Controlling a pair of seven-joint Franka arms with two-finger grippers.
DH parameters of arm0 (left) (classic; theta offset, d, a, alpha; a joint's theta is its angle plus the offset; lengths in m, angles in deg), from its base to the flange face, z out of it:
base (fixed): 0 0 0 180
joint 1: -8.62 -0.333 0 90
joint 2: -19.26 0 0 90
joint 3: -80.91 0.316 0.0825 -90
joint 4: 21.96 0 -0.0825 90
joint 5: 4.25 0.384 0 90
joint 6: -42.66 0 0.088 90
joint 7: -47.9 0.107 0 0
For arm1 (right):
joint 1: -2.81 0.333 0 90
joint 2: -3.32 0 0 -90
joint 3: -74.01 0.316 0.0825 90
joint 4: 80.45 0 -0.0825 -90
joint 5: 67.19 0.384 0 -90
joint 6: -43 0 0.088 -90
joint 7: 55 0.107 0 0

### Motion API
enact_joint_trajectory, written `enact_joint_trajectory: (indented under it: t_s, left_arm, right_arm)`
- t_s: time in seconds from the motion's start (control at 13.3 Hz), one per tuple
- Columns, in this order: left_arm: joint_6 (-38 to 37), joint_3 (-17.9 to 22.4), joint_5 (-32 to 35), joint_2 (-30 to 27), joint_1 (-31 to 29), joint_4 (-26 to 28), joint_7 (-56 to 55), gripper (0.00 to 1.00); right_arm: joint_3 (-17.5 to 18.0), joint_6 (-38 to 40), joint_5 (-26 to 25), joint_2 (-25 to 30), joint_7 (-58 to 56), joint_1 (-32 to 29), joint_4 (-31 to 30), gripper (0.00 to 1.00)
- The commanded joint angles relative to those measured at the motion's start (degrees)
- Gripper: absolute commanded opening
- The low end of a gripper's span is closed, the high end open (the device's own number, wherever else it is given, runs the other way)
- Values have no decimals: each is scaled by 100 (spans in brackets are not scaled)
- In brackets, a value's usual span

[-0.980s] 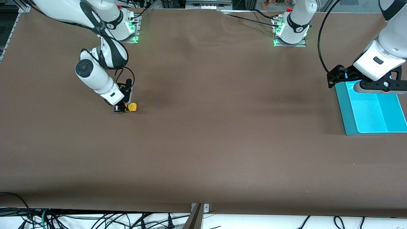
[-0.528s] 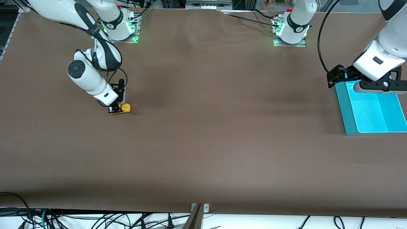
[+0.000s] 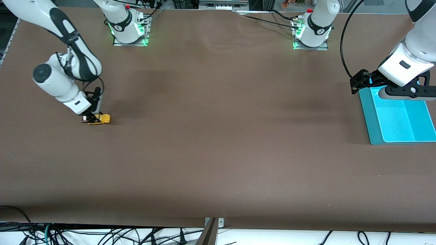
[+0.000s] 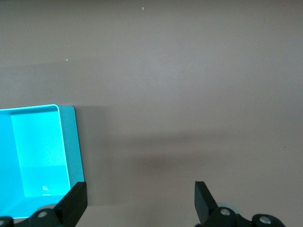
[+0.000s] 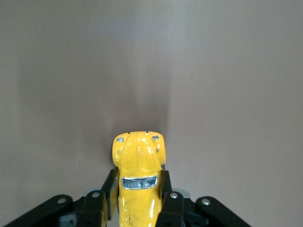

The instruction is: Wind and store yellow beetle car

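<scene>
- The right gripper point(image 3: 89, 119) is reaching low at the right arm's end of the table, its fingers point(image 5: 110, 184) clamping the sides of the yellow beetle car point(image 3: 100, 118) toward its rear.
- The car is sitting low, apparently with its wheels on the brown table point(image 3: 218, 153), well apart from the teal tray point(image 3: 371, 129) at the left arm's end.
- Its long axis is running along the table's length. The rounded nose is pointing away from the gripper, toward the left arm's end and the tray.
- Risk, as I judge it: the fingers are pinching only the rear part of a smooth, rounded body, so the car could be twisting or popping out if pressed down hard while winding.
- Too little downward pressure could be letting the wheels skid instead of turning, leaving the spring slack.
- If released slightly off-line, the car could be rolling past the tray or off the table edge.
- The left gripper point(image 3: 361, 83) is waiting over the tray's edge, fingers spread wide and holding nothing.
</scene>
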Motion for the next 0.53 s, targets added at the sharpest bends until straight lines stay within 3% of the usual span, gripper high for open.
enact_joint_trajectory:
  t_s: [0.0,0.23,0.3,0.38,0.45]
  left_arm:
    - [-126,9,-56,88,10,-190,118,100]
    - [-126,9,-65,88,2,-190,126,100]
    - [-126,9,-74,88,2,-190,118,100]
    - [-126,9,-74,88,2,-190,118,100]
    - [-126,9,-74,88,2,-190,126,100]
  right_arm:
    - [-88,-92,-46,-532,-398,-353,-17,5]
    - [52,170,-11,-488,-363,-335,149,8]
    - [105,319,-2,-488,-354,-335,289,17]
    - [184,486,-2,-488,-337,-335,404,43]
    - [263,679,7,-488,-284,-335,570,76]
